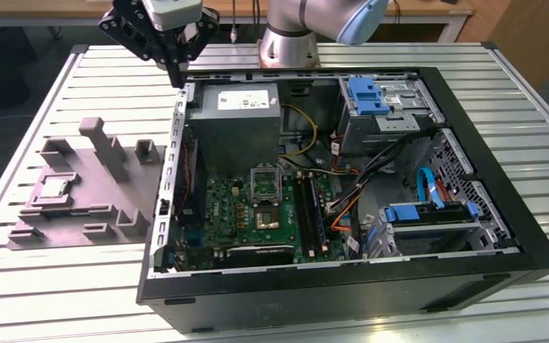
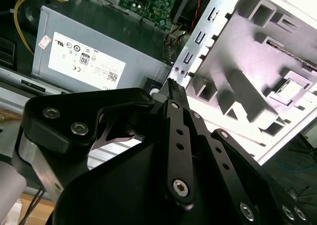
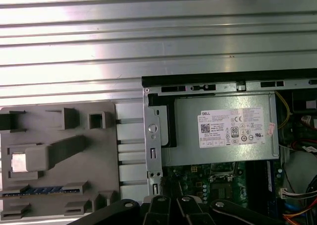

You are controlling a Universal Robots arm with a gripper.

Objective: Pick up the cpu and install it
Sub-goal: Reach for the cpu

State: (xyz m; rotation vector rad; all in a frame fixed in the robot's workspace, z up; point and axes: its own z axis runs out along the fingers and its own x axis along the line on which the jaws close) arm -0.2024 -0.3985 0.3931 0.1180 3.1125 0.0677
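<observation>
Gripper [image 1: 175,75] hangs high over the far corner of the pc case [image 1: 503,236], just off the power supply [image 1: 234,125]. Fingers look pinched together w/ nothing between them; same in the second wrist view [image 2: 173,86].

Cpu [image 1: 53,187] sits flat in a recess of the grey tray [image 1: 112,182] on the table [image 1: 26,286], outside the case on the exterior view's left. Not touched, well apart from the fingertips.

Key relation: from the fingertips the cpu lies toward the exterior view's left and nearer that camera, and a good way lower. Judged: move needs a sideways shift over the tray plus a drop. Chip is square, so no long axis; its edges run approx parallel to the tray edges. Upright blocks stand just beside its seat. Socket [image 1: 265,180] is on the board inside the case, other side of the case wall from the tray, nothing seated in it as far as I can tell.

Views: the first wrist view looks straight down, so cpu [image 3: 19,163], tray [image 3: 59,131] and power supply [image 3: 223,131] read as a plan layout, gripper [image 3: 173,201] at the edge. The exterior view gives gripper height. The second wrist view gives the fingertips close up, cpu [image 2: 291,88] slanted beyond them.
</observation>
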